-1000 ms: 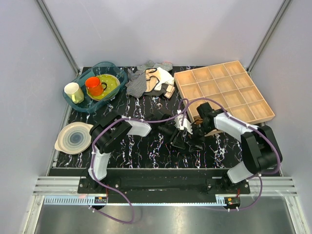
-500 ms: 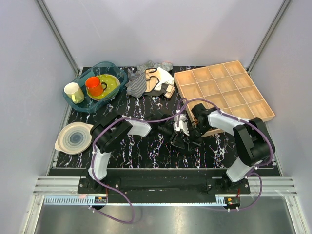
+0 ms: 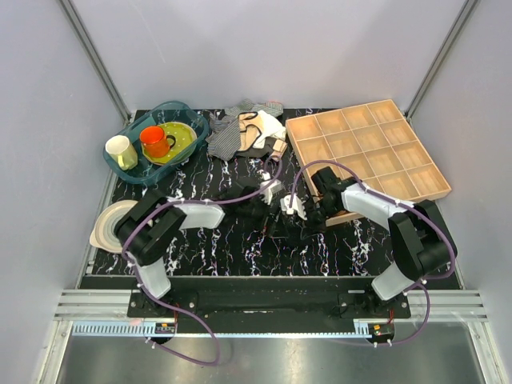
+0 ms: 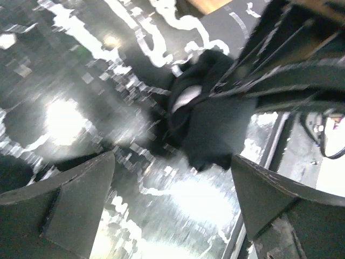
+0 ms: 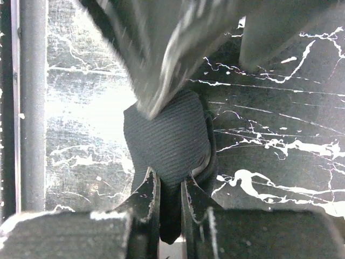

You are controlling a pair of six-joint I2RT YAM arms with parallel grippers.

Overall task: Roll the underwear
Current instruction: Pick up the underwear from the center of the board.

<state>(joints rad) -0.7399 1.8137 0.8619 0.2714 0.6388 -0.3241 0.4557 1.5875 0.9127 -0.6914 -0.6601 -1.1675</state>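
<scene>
The underwear [image 5: 167, 137] is a black ribbed bundle lying on the dark marbled table [image 3: 224, 240], near the middle. A small pale patch shows on the underwear [image 4: 207, 121] in the left wrist view. My right gripper [image 5: 170, 181] is shut on its near edge, with fabric pinched between the two fingers. In the top view the right gripper [image 3: 292, 214] sits right of centre, beside the left one. My left gripper [image 4: 172, 159] stands wide open just short of the bundle, with nothing between its fingers [image 4: 81, 199]. From above the left gripper [image 3: 266, 196] reaches in from the left.
A teal bin [image 3: 132, 160] with cups and a yellow plate stands at the back left. A heap of striped and cream clothes [image 3: 248, 128] lies at the back centre. A wooden compartment tray [image 3: 368, 148] fills the back right. A pale bowl [image 3: 112, 228] sits at the left edge.
The left gripper has opened wide and let go of the bundle, and the left arm has swung leftward. The right gripper has closed on the underwear.
</scene>
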